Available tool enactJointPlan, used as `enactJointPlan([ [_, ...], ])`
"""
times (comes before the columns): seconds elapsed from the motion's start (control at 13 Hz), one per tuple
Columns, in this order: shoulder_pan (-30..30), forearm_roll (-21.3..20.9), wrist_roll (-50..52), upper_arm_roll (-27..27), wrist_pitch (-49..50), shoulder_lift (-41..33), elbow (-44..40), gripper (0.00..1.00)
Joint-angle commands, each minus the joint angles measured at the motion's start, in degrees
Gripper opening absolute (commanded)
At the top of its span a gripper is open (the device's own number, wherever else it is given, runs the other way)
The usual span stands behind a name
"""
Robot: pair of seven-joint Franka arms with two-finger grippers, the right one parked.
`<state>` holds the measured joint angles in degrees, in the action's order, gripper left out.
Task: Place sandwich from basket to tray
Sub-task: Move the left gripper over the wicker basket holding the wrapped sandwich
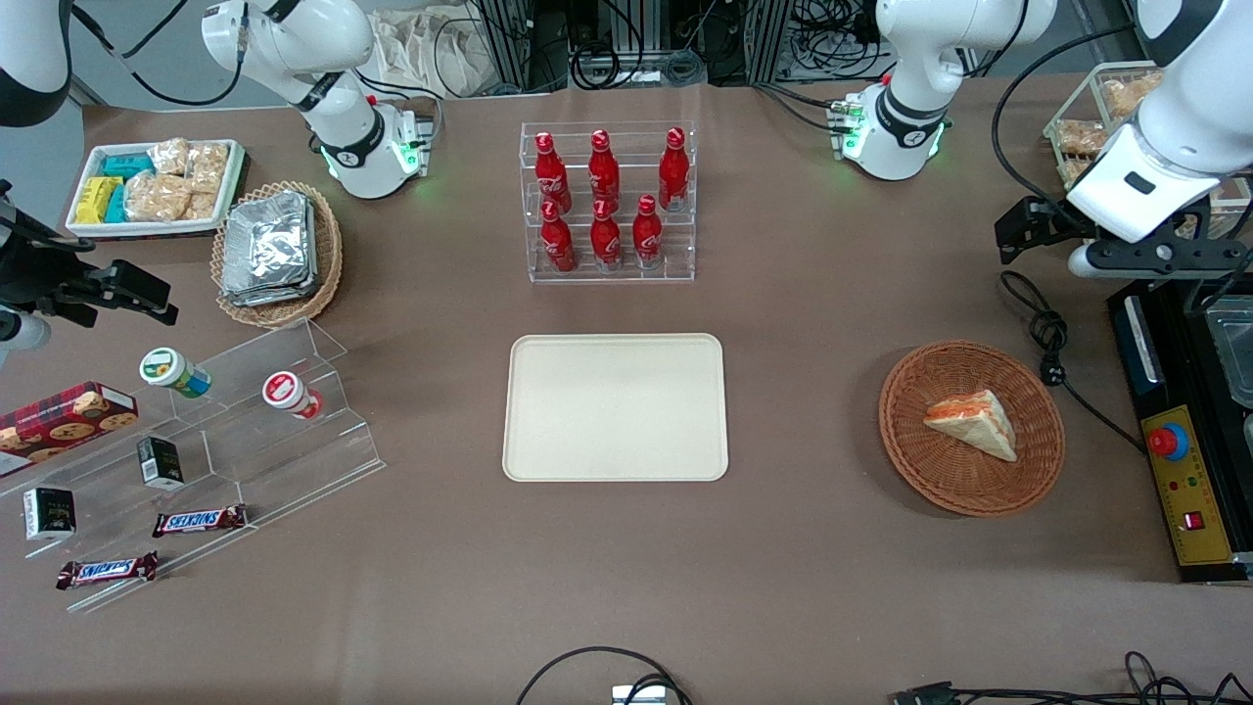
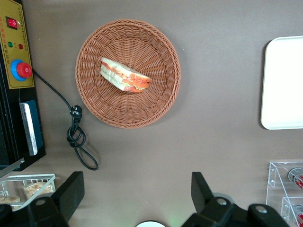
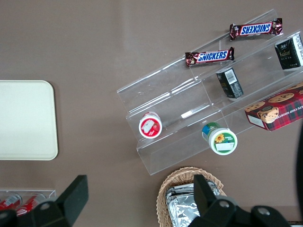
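The cream tray (image 1: 616, 407) is seen bare at the table's middle. Toward the working arm's end, the sandwich (image 1: 973, 423) is found lying on its side in the wicker basket (image 1: 971, 485), a pale bread wedge with orange-red and green layers shown along its edge. The gripper (image 2: 136, 196) is held high, farther from the front camera than the basket, with its fingers spread wide and nothing between them. A slip could be expected if the soft, sloped wedge is pinched off-centre, or the light basket could be dragged.
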<state>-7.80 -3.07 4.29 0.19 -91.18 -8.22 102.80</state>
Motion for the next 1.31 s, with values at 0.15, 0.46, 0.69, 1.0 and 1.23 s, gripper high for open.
enactJointPlan([
  [0.15, 0.24, 0.52, 0.98, 0.08, 1.00, 1.45, -1.90, 1.00],
  [0.46, 0.33, 1.22, 1.07, 4.81, -0.13, 2.77, -0.24, 1.00],
  [0.69, 0.33, 1.14, 1.16, 7.98, -11.00, 2.42, 7.99, 1.00],
  [1.0, 0.24, 0.70, 24.80, 7.99, -28.94, 8.19, 16.99, 1.00],
  [1.23, 0.16, 0.17, 42.61, 7.55, -37.12, 16.89, 17.25, 1.00],
])
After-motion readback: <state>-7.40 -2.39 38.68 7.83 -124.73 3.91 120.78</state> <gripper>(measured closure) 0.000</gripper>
